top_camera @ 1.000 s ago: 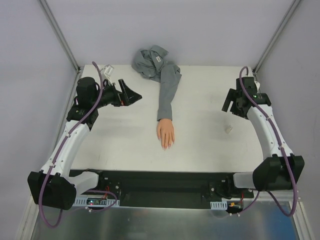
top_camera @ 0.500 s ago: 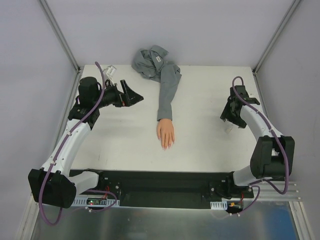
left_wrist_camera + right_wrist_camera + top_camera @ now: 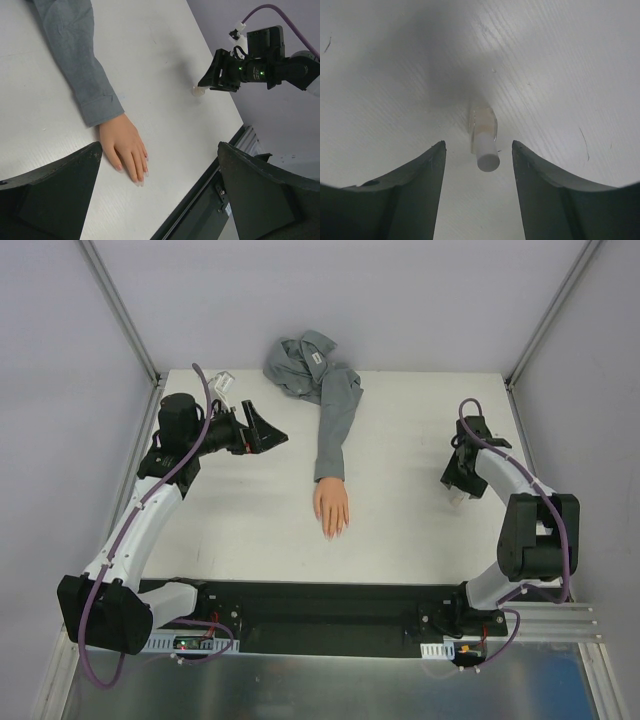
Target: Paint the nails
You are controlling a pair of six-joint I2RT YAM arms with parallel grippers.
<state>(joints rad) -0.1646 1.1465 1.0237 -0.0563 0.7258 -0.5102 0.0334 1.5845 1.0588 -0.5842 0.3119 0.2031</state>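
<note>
1. step in hand: getting hold of the polish. no painting started, as i read it.
2. the nails (image 3: 141,176) are on the mannequin hand (image 3: 331,508), which lies flat mid-tabletop (image 3: 400,430) pointing to 6 o'clock. grey sleeve (image 3: 337,425) runs off to 12. nails are too small to tell if any are coated.
3. right fingers (image 3: 456,480) are low at the 3 o'clock side, straddling the small clear bottle (image 3: 484,137). bottle looks upright, white cap toward the wrist cam.
4. right fingers are partly open. there's a gap on both sides of the bottle, so no contact and nothing gripped.
5. left fingers (image 3: 262,426) are at 10 o'clock, spread wide and empty, well apart from the mannequin hand.
6. next move, my call: pinch the bottle square and centred. it looks small and light, so an off-centre squeeze could tip it. then the cap has to come off, which probably needs the left arm.
</note>
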